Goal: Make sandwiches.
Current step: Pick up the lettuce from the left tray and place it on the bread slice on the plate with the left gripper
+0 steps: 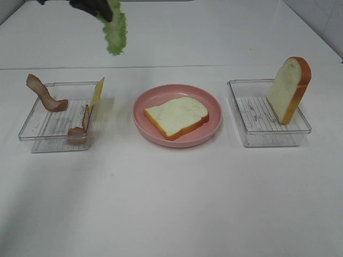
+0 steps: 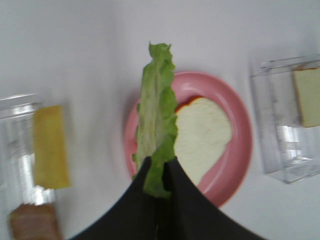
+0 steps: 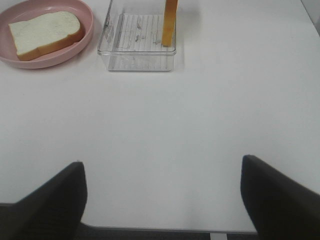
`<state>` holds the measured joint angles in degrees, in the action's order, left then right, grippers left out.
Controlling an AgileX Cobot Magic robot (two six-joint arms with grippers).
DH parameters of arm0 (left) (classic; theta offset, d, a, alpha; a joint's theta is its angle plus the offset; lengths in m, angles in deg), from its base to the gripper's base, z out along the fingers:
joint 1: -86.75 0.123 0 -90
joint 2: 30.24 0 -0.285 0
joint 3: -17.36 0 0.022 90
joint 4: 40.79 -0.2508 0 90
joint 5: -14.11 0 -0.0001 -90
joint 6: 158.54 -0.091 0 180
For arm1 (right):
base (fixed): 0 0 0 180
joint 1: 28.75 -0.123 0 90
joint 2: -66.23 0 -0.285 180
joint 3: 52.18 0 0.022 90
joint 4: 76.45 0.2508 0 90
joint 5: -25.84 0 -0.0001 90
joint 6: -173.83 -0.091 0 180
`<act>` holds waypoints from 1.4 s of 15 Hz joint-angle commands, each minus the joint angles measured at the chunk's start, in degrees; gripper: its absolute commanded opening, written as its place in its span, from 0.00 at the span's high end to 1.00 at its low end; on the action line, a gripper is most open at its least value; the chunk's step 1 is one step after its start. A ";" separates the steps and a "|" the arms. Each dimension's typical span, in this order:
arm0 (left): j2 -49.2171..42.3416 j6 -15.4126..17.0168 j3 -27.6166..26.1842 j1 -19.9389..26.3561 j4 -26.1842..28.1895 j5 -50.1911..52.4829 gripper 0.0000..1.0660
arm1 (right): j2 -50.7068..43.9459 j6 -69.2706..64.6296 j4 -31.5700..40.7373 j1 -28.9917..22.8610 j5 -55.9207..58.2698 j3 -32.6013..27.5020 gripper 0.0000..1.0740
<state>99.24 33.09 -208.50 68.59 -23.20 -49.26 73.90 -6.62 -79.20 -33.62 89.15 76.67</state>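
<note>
My left gripper (image 2: 156, 176) is clamped on the upper end of the lettuce (image 2: 157, 115), which hangs limp from that narrow pinch, raised well above the table (image 1: 171, 203). That is my chief worry. The leaf is floppy and I hold it only by one end, so a quick swing toward the pink plate (image 1: 140, 124) could set it swaying, pull it out of my grip, or fold it so it lands half off the bread. Letting go from too high would likely drop it on the rim rather than the slice. My right gripper (image 3: 162, 197) has its jaws wide apart with nothing between them, high over bare table and well short of the right tray (image 1: 252, 140), so it can't rescue a miss.

The sandwich is barely begun: one bread slice (image 1: 177, 116) lies flat on the plate in the middle, with nothing on it yet. The left tray (image 1: 32, 131) holds two bacon strips (image 1: 45, 95), one curling up over a far corner and one at a near corner. A yellow cheese slice (image 1: 98, 92) stands on edge against its wall. The right tray holds the second bread slice (image 1: 289, 88), standing on edge and leaning at its far corner, where a careless graze could tip it
</note>
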 commanded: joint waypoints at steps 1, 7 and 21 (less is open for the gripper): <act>1.60 -1.78 -0.29 -3.78 5.84 6.59 1.00 | -1.95 0.46 0.00 0.40 -0.52 -0.29 0.24; 12.66 -3.67 -0.29 -11.52 17.59 16.04 1.00 | -1.95 0.46 0.00 0.40 -0.52 -0.29 0.24; 21.43 2.98 -0.29 -11.06 4.41 12.43 1.00 | -1.95 0.46 0.00 0.40 -0.52 -0.29 0.24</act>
<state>120.79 35.44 -208.56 57.53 -17.41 -36.59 73.90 -6.62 -79.20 -33.62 89.15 76.67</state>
